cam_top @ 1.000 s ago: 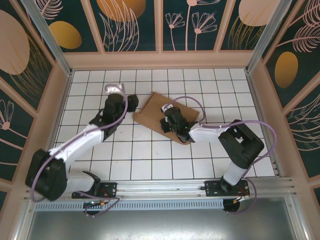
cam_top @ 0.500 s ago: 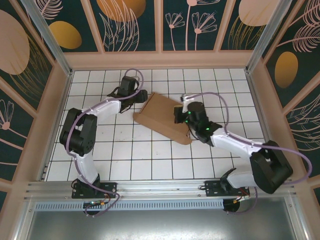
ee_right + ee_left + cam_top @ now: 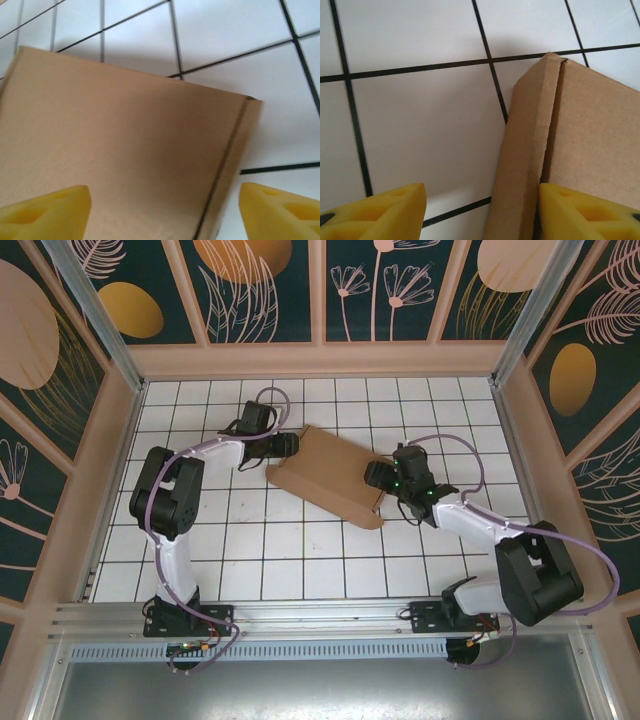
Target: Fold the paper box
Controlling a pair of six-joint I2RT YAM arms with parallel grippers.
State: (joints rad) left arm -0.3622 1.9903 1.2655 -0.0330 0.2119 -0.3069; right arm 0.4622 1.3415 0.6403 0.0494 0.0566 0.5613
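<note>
Both empty and parted: on tiled desk (image 3: 260, 550), right claw (image 3: 374, 477) spread wide above near end of paper box (image 3: 335, 478), left claw (image 3: 285, 445) straddling its far corner. Probably a pause between folds; next, closing on an edge to crease.

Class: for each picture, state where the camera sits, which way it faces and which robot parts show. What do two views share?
Top external: above, behind the bases, looking down on left arm, right arm, table and paper box.
Left wrist: on that wrist, facing down past the left gripper at a box corner.
Right wrist: likewise, right gripper over a box edge.
Shared: both wrist views show the box.
</note>
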